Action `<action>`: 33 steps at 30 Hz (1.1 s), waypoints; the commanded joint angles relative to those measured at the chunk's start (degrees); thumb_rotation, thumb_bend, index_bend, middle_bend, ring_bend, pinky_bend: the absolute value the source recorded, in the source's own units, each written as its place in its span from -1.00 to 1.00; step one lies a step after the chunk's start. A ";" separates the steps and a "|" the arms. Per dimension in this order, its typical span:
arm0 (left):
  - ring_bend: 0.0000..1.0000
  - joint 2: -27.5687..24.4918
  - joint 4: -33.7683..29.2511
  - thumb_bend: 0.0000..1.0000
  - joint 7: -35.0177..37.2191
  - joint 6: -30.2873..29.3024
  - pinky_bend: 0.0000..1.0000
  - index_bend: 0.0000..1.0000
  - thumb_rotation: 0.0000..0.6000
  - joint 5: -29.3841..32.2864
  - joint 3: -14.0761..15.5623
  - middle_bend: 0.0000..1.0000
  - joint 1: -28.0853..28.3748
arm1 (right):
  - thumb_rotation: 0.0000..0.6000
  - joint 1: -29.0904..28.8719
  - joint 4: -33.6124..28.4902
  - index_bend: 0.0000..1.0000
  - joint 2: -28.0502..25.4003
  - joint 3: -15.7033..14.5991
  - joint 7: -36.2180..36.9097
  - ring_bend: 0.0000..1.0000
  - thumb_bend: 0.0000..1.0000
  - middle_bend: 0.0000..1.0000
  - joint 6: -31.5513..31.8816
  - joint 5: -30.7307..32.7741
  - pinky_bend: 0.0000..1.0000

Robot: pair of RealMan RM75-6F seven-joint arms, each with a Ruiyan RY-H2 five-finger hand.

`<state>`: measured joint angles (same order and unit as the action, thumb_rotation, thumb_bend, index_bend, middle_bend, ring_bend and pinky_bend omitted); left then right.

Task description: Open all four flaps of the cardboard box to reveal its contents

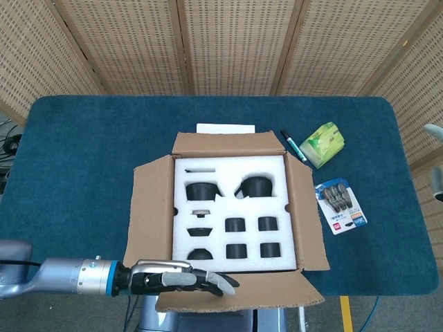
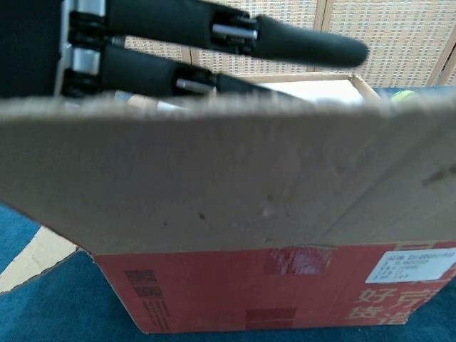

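Observation:
The cardboard box (image 1: 235, 207) sits mid-table with its far, left and right flaps spread outward. Inside, a white foam insert (image 1: 235, 169) holds several black pieces in recesses. The near flap (image 1: 242, 294) is folded out past the table's front edge. My left hand (image 1: 183, 282) lies on it with fingers stretched flat, holding nothing. In the chest view that flap (image 2: 228, 178) fills the frame, tilted toward me, with the left hand's dark fingers (image 2: 214, 50) on its top edge and the red box wall (image 2: 271, 285) below. My right hand (image 1: 436, 183) shows only as a sliver at the right edge.
A green pack (image 1: 324, 144) and a marker pen (image 1: 293, 145) lie right of the box's far corner. A blister pack (image 1: 340, 205) lies by the right flap. A white sheet (image 1: 225, 128) peeks out behind the box. Woven screens (image 1: 235, 41) stand behind the blue table (image 1: 83, 152).

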<state>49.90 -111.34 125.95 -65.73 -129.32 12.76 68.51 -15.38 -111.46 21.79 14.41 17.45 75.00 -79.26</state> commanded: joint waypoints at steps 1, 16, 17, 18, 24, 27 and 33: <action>-1.00 0.37 0.01 -0.14 1.93 -2.00 -1.00 -0.77 -0.70 -2.16 2.55 -1.00 1.91 | 1.00 0.03 0.02 -0.76 0.02 -0.01 -0.02 -1.00 0.34 -0.59 0.07 -0.03 -1.00; -1.00 -3.21 0.22 -0.14 -20.29 2.70 -1.00 -0.78 -0.72 7.44 4.56 -1.00 0.17 | 1.00 -0.10 -0.08 -0.76 0.26 -0.12 -0.25 -1.00 0.34 -0.59 -0.36 -0.23 -1.00; -1.00 -3.53 0.12 -0.14 -23.03 3.56 -1.00 -0.78 -0.71 8.77 4.24 -1.00 -0.35 | 1.00 -0.11 -0.07 -0.76 0.31 -0.15 -0.26 -1.00 0.34 -0.59 -0.44 -0.24 -1.00; -1.00 -3.86 0.09 -0.14 -25.91 4.43 -1.00 -0.78 -0.72 10.17 3.88 -1.00 -0.90 | 1.00 -0.18 -0.04 -0.76 0.43 -0.17 -0.32 -1.00 0.34 -0.59 -0.62 -0.25 -1.00; -1.00 -6.07 -0.65 -0.07 -47.10 9.98 -1.00 -0.77 -0.72 21.29 0.98 -1.00 -5.18 | 1.00 -0.28 0.30 -0.76 1.36 -0.41 -0.89 -1.00 0.34 -0.59 -1.04 -0.16 -1.00; -1.00 -6.74 -0.68 -0.05 -57.03 11.57 -1.00 -0.77 -0.72 26.17 -0.37 -1.00 -7.17 | 1.00 -0.25 0.38 -0.76 1.72 -0.50 -1.10 -1.00 0.34 -0.59 -1.08 0.05 -1.00; -1.00 -6.54 -0.64 -0.02 -83.31 11.45 -1.00 -0.74 -0.71 39.42 -2.98 -1.00 -13.45 | 1.00 -0.35 0.88 -0.76 3.11 -0.75 -3.37 -1.00 0.34 -0.60 -1.33 0.82 -1.00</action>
<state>44.04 -111.71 60.08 -55.79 -101.16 12.64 60.84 -15.68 -110.72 24.51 13.72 14.65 73.72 -78.71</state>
